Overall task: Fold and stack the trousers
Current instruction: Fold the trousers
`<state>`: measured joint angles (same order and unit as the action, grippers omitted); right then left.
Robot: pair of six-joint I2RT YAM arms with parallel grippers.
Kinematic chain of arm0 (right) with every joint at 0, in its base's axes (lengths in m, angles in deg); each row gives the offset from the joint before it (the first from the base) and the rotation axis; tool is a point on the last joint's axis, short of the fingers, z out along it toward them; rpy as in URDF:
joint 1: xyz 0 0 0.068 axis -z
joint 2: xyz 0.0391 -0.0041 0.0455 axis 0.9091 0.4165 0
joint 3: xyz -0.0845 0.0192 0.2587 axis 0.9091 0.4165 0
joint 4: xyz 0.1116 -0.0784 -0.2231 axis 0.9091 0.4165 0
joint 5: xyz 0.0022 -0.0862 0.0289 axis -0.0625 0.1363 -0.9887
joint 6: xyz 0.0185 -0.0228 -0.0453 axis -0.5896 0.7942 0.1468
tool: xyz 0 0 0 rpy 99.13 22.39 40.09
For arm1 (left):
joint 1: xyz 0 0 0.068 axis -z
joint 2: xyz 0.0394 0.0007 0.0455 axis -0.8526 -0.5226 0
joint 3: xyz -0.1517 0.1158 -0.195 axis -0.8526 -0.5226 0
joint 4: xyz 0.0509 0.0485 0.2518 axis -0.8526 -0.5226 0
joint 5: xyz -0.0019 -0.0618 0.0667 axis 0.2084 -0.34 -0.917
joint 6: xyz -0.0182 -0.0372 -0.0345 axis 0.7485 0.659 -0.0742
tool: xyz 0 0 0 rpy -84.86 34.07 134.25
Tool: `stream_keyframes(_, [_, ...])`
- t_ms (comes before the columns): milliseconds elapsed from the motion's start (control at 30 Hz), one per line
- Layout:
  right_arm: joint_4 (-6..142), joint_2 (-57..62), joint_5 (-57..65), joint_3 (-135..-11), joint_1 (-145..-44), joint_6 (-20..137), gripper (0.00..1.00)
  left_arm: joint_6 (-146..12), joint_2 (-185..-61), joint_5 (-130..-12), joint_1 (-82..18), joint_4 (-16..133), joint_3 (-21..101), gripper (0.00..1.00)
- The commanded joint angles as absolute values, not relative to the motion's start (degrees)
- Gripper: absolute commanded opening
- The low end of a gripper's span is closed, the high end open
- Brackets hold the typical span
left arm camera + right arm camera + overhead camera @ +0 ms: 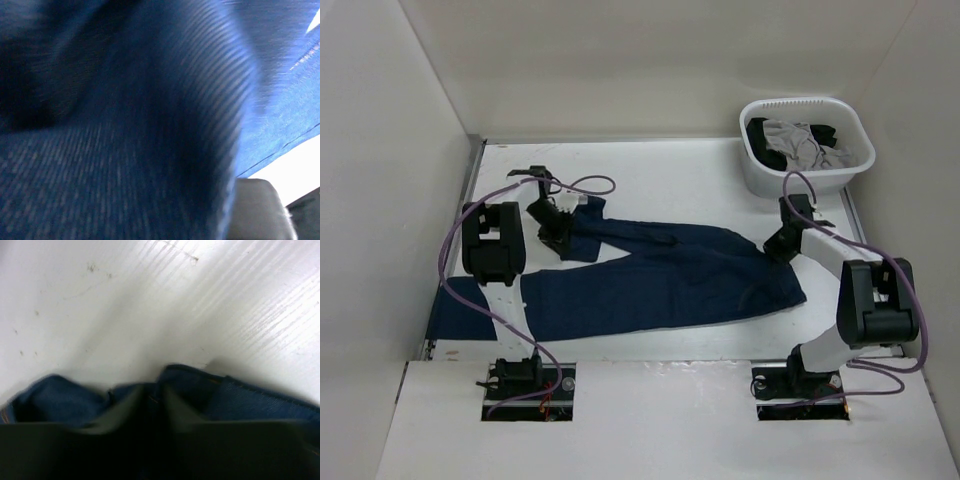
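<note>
With the trousers [660, 280] spread across mid-frame on the tabletop [670, 180], the right tool [776, 250] pinching their frame-right end and the left tool [557, 242] buried in cloth, its grip unreadable, the first fold seems in hand, and the next move calls for pulling the upper leg out straight to the left.

Top view: bright, even, diffuse light; soft shadows on the table [680, 180]; focus sharp throughout.
Left wrist: trousers [125, 150] too close to the lens, weave smeared by blur; upper right corner overexposed.
Right wrist: streaked glare across the table; right gripper [150, 396] dark, underexposed, blurred along the bottom edge.
</note>
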<state>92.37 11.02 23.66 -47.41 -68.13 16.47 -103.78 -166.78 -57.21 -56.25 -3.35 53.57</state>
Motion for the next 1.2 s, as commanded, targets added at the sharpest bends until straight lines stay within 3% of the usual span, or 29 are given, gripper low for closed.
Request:
stream_keyframes(0, [89.5,4.9,21.0,-45.0,-65.2,16.4,0.03,-102.9,-166.3,-62.7,-61.8,3.9,55.4,0.00])
stream_keyframes(300, [99.5,-20.4,25.9,-38.1,-54.7,21.8,0.00,-109.6,-151.2,-84.2,-71.7,26.1,62.9,0.00])
stream_keyframes(500, [105.8,-28.1,28.0,-33.4,-56.0,21.3,0.02,-119.8,-146.3,-85.0,-70.9,30.8,48.9,0.00])
stream_keyframes(567, [107.3,-30.2,28.6,-33.1,-57.5,20.4,0.08,-123.1,-144.6,-85.4,-70.9,33.4,41.9,0.02])
stream_keyframes(600, [108.0,-30.9,29.6,-34.0,-58.6,20.2,0.17,-124.8,-143.8,-85.8,-71.2,33.9,38.5,0.03])
stream_keyframes(633, [109.7,-31.2,30.6,-35.6,-59.0,20.0,0.42,-126.3,-143.2,-86.4,-71.6,33.9,35.9,0.04])
stream_keyframes(667, [110.6,-31.2,31.0,-36.5,-59.4,20.0,0.55,-127.4,-142.9,-87.0,-72.0,33.8,34.0,0.04])
stream_keyframes(700, [111.2,-31.2,31.5,-37.9,-59.9,20.4,1.00,-128.2,-142.3,-87.2,-72.9,33.8,32.2,0.04])
stream_keyframes(800, [108.5,-29.1,31.5,-41.4,-60.9,24.3,1.00,-128.5,-141.3,-86.9,-74.4,34.2,30.3,0.04])
stream_keyframes(1167, [97.9,3.4,26.4,-53.3,-65.4,24.7,1.00,-126.3,-143.1,-86.9,-76.6,33.7,32.4,0.07])
